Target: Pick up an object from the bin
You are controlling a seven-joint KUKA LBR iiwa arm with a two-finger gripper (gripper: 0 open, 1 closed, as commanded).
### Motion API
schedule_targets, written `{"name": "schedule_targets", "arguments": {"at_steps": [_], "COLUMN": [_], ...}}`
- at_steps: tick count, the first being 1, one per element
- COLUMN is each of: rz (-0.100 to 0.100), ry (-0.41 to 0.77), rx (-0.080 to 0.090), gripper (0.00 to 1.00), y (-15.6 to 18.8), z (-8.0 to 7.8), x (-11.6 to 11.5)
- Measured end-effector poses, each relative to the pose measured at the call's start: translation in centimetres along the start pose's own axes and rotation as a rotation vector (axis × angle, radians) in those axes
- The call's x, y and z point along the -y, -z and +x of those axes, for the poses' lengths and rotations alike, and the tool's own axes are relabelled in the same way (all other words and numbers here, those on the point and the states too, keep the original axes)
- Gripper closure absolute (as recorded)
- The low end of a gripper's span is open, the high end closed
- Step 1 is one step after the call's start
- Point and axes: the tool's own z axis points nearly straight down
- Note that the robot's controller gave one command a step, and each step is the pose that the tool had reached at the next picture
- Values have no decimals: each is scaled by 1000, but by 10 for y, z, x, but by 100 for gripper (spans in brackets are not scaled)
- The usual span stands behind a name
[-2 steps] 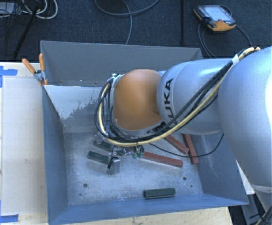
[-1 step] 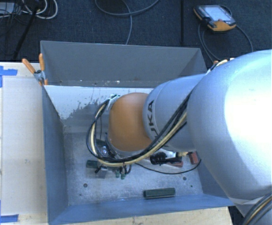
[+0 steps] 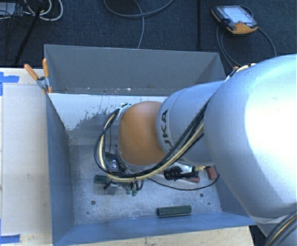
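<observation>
Grey bin, a few loose bits on its floor. Leftmost is a small dark block, left of floor centre and just beside the gripper; I can't tell if they touch. The gripper sits low over the floor there, mostly hidden under the orange wrist cover and looped cables, so I can't tell if it's spread, closed or pinching anything. Further right, a dark flat bar lies alone near the front wall. A red-and-black piece pokes out from under the arm, toward the right wall.
</observation>
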Motion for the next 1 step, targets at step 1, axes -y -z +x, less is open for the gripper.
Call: {"name": "schedule_targets", "arguments": {"at_steps": [1], "rz": [6], "ry": [23], "rx": [-13], "gripper": [100], "y": [50], "z": [-16], "x": [-10]}}
